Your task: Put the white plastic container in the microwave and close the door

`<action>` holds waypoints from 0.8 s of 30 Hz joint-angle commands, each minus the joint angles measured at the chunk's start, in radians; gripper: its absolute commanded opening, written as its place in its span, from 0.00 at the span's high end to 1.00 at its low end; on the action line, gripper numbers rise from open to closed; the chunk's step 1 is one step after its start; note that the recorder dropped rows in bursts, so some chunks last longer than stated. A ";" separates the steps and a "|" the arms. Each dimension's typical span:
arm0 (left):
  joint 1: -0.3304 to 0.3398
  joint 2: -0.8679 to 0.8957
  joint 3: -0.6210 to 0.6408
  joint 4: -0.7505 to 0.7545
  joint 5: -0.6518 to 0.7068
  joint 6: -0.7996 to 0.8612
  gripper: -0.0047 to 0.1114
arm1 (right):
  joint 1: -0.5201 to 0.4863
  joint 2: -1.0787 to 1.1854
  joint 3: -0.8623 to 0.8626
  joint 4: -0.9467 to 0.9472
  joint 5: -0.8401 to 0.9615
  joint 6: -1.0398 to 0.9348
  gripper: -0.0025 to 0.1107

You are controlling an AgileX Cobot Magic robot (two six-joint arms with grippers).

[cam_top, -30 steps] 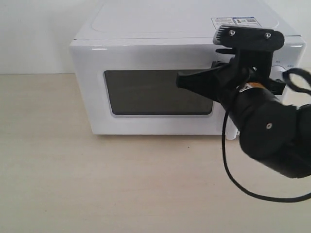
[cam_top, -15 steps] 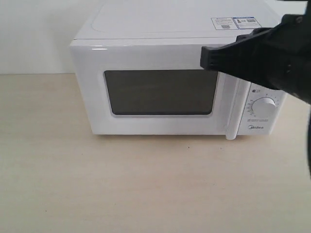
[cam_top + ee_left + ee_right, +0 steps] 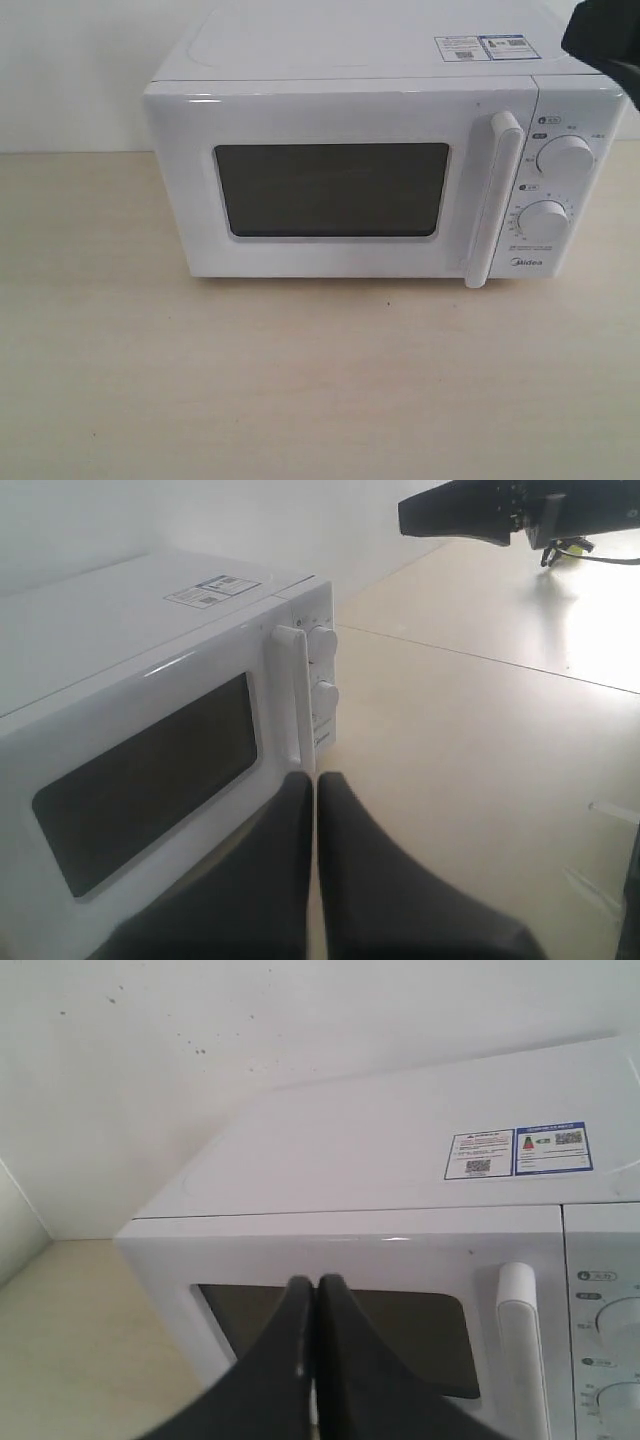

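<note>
The white microwave stands on the table with its door shut; the door's dark window and vertical bar handle face me. The white plastic container is out of view. Only a black corner of my right arm shows at the exterior view's top right edge. In the right wrist view my right gripper is shut and empty, held off in front of the microwave at about the height of its top. My left gripper is shut with nothing in it, away from the microwave's front near the handle.
Two round knobs sit on the right panel, stickers on the top. The pale wooden table stretches before the microwave. The right arm shows high in the left wrist view. A white wall lies behind.
My right arm has lifted up and to the right, from in front of the door handle and knobs to almost out of the exterior view. The door stays shut.
</note>
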 commanded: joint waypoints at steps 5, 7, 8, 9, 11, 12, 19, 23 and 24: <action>0.002 -0.002 0.003 -0.008 -0.009 -0.009 0.93 | 0.001 -0.002 -0.004 0.001 -0.024 -0.009 0.98; 0.002 -0.002 0.003 -0.008 -0.009 -0.009 0.93 | 0.001 -0.002 -0.004 0.001 -0.024 -0.009 0.98; 0.002 -0.002 0.003 -0.008 -0.009 -0.009 0.93 | 0.001 -0.002 -0.004 0.001 -0.024 -0.009 0.98; 0.002 -0.002 0.003 -0.008 -0.009 -0.009 0.93 | 0.001 -0.002 -0.004 0.001 -0.024 -0.009 0.98; 0.002 -0.002 0.003 -0.008 -0.009 -0.009 0.93 | 0.001 -0.002 -0.004 0.001 -0.032 -0.018 0.98; 0.002 -0.002 0.003 -0.008 -0.009 -0.009 0.93 | 0.003 -0.004 -0.004 0.001 -0.050 -0.026 0.98; 0.002 -0.002 0.003 -0.008 -0.006 -0.009 0.93 | -0.121 -0.226 0.143 0.001 -0.010 -0.003 0.98; 0.002 -0.002 0.003 -0.008 -0.006 -0.009 0.93 | -0.376 -0.403 0.300 0.001 0.265 0.017 0.98; 0.002 -0.002 0.003 -0.008 -0.006 -0.009 0.93 | -0.446 -0.456 0.343 0.001 0.349 0.031 0.98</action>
